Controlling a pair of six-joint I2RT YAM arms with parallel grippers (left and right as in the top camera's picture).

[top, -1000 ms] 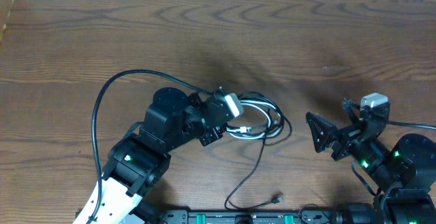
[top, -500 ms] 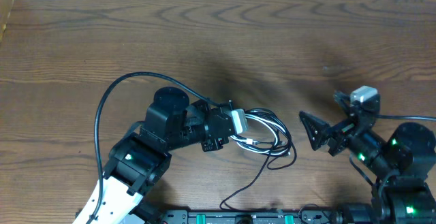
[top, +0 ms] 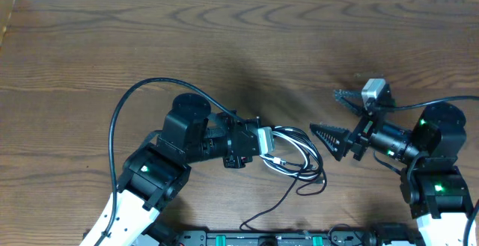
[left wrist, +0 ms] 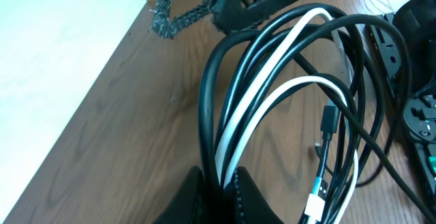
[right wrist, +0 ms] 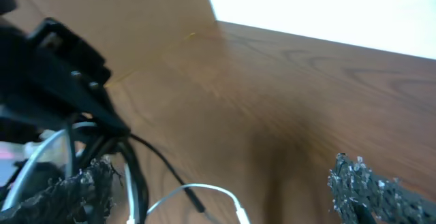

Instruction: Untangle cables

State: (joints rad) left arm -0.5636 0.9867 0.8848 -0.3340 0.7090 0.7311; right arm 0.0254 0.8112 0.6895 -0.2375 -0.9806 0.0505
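Observation:
A tangled bundle of black and white cables (top: 296, 152) hangs in the air over mid-table. My left gripper (top: 260, 141) is shut on the bundle's left end. In the left wrist view its jaws (left wrist: 218, 193) pinch black and white strands of the looped cables (left wrist: 272, 94). My right gripper (top: 334, 117) is open and empty, fingers spread wide just right of the bundle. In the right wrist view its fingers (right wrist: 221, 190) straddle a white cable loop (right wrist: 204, 188), with black strands (right wrist: 129, 163) by the left finger. The left gripper (right wrist: 61, 60) shows there at far left.
A black cable tail (top: 266, 205) runs from the bundle toward the front edge. A thick arm cable (top: 116, 126) arcs left of the left arm. Bare wooden table (top: 239, 44) lies beyond both arms.
My right gripper has swung left toward the bundle, staying open. My left gripper has shifted slightly right with the cables, and the loops have spread rightward.

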